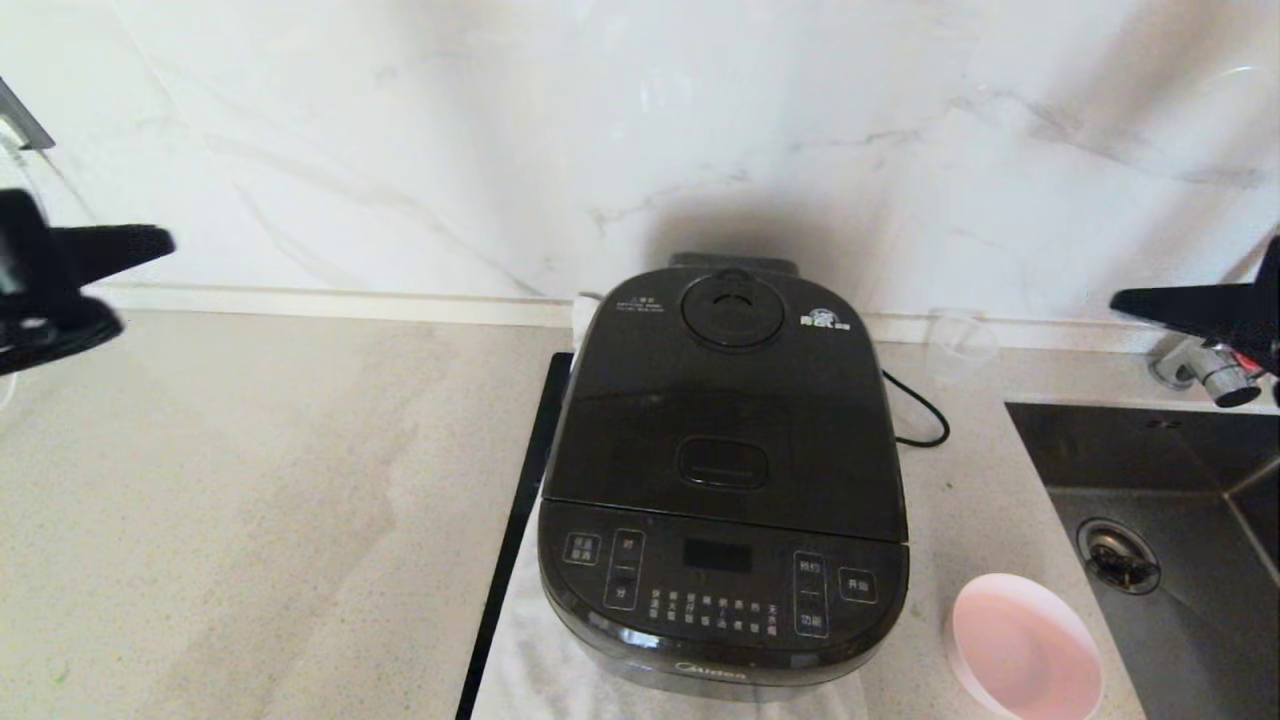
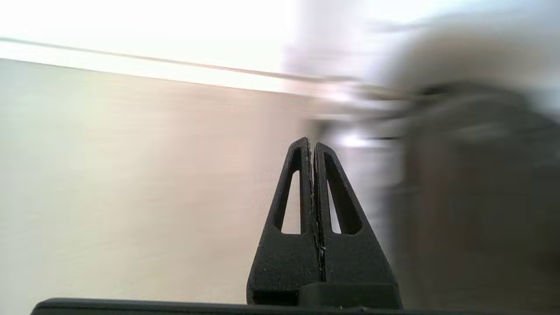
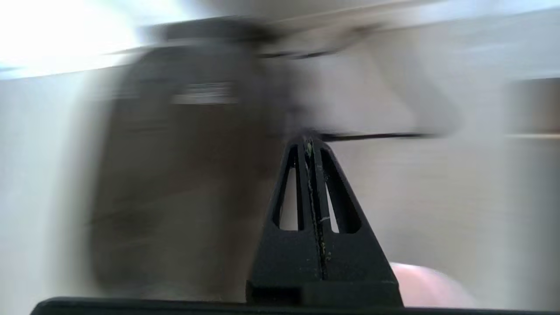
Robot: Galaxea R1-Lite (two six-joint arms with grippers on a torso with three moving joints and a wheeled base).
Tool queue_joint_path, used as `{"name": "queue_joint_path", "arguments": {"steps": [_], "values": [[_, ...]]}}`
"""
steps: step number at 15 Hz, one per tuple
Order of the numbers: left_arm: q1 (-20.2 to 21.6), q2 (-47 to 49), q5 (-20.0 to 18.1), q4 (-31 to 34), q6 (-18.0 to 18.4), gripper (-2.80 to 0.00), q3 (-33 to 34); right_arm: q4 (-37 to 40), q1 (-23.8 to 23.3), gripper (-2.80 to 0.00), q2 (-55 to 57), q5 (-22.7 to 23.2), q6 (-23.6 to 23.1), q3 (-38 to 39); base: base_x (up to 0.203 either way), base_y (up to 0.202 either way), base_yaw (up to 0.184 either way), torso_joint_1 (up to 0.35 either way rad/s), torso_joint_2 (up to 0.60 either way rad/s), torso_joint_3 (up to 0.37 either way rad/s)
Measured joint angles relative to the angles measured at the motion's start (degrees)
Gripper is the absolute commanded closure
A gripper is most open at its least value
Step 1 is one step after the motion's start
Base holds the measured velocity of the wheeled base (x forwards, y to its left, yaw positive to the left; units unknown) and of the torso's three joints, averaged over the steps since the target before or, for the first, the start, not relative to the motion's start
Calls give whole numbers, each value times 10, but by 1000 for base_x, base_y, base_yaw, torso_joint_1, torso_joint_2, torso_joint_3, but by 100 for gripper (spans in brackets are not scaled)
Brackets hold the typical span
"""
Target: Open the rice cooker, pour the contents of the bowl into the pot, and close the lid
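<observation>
The black rice cooker [image 1: 722, 480] stands mid-counter on a white cloth, its lid [image 1: 725, 400] down. The pot is hidden under the lid. To the cooker's right, near the front edge, sits the pale pink bowl [image 1: 1025, 648]; its inside looks plain pink and I see no contents in it. My left gripper [image 1: 165, 242] hangs shut at the far left, well away from the cooker. My right gripper [image 1: 1120, 298] is shut at the far right, above the sink corner, holding nothing. In the right wrist view the cooker [image 3: 175, 175] is a dark blur and the bowl [image 3: 426, 286] shows low.
A steel sink [image 1: 1160, 540] with a drain lies right of the bowl, a tap [image 1: 1205, 370] behind it. A small clear cup [image 1: 960, 345] stands behind the cooker's right side, beside its black cord [image 1: 920, 410]. A marble wall backs the beige counter [image 1: 250, 500].
</observation>
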Motion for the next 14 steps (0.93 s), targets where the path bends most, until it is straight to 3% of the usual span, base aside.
{"name": "queue_joint_path", "arguments": {"steps": [3, 5, 7, 11, 14], "values": [[64, -161, 56, -10, 79, 0, 127, 12, 2, 0, -50, -136, -64, 56, 0, 0, 0, 0, 0, 0], [109, -269, 66, -12, 97, 0, 207, 38, 3, 0, -84, -188, -92, 77, 0, 0, 0, 0, 0, 0], [139, -375, 62, -8, 106, 0, 281, 47, 5, 0, -114, -209, -102, 92, 0, 0, 0, 0, 0, 0], [162, -546, -17, 15, 107, 0, 444, 46, 43, 0, -160, -210, -133, 150, 0, 0, 0, 0, 0, 0], [165, -593, -95, -17, 77, 0, 551, 44, 57, 0, -171, -207, -134, 162, 0, 0, 0, 0, 0, 0]]}}
